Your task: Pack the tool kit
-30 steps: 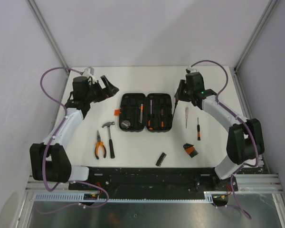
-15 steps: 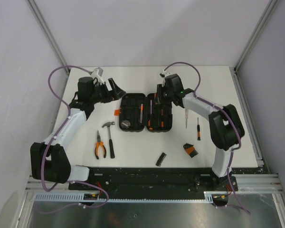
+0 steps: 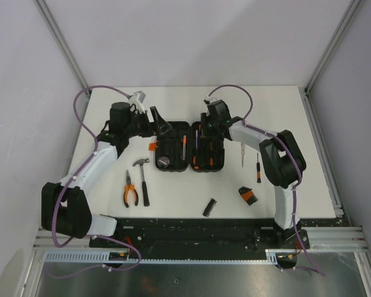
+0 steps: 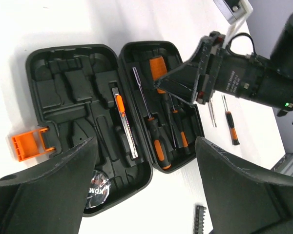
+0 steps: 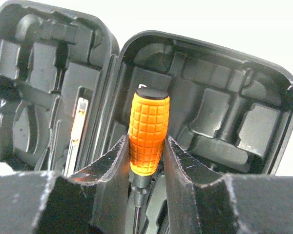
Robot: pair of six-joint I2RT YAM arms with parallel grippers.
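While the left end effector (image 4: 145, 142) hangs open, the right end effector (image 5: 145, 144) grips the orange-handled screwdriver (image 5: 148, 114) lengthwise over the tool kit (image 5: 219, 112).

This is a robotics lab test cell, not a home or a shop. A plain white desk (image 3: 191, 102) is boxed in by blank pale grey wall panels (image 3: 198, 43) set in bare aluminium profile posts (image 3: 62, 43). A white and black left robot arm (image 3: 89, 170) and its twin right robot arm (image 3: 278, 161) are bolted to a black base plate (image 3: 191, 229) at the near edge, trailing purple cables (image 3: 232, 86), with a slotted metal rail (image 3: 173, 260) below. A black hinged plastic tool case (image 3: 173, 148) lies open on the desk among small hand tools.
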